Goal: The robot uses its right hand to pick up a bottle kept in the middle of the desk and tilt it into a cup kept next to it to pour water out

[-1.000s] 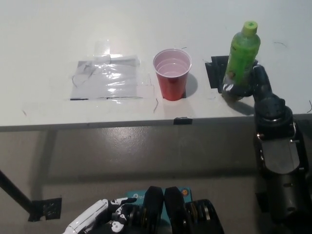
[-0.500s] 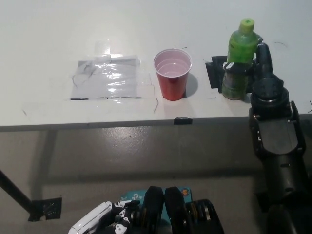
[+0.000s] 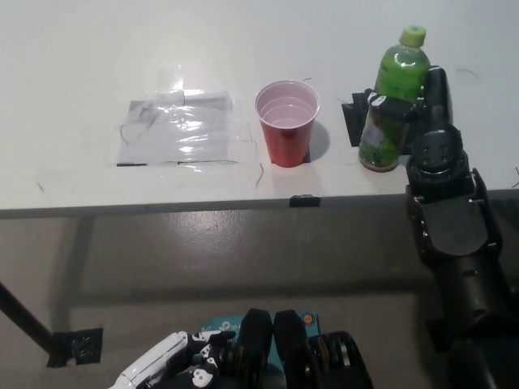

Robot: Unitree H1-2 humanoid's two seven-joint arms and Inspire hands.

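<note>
My black right hand point(image 3: 427, 121) is up at the right side of the pale, matte desk point(image 3: 81, 65), its fingers point(image 3: 389, 104) wrapped round the middle of the bottle point(image 3: 392, 101). The bottle is clear plastic, green inside, with a rounded shoulder and a lime-green cap; it stands nearly upright, leaning slightly, its base at the desk surface beside a patch of black tape point(image 3: 354, 121). Just to its left, apart from it, stands the red cup point(image 3: 287, 123), a tapered plastic cone with a pale inside. Further left lies a glossy, crinkled clear plastic sheet point(image 3: 178, 130). My white left hand point(image 3: 162, 371) rests low below the desk edge; its fingers' state I cannot tell.
</note>
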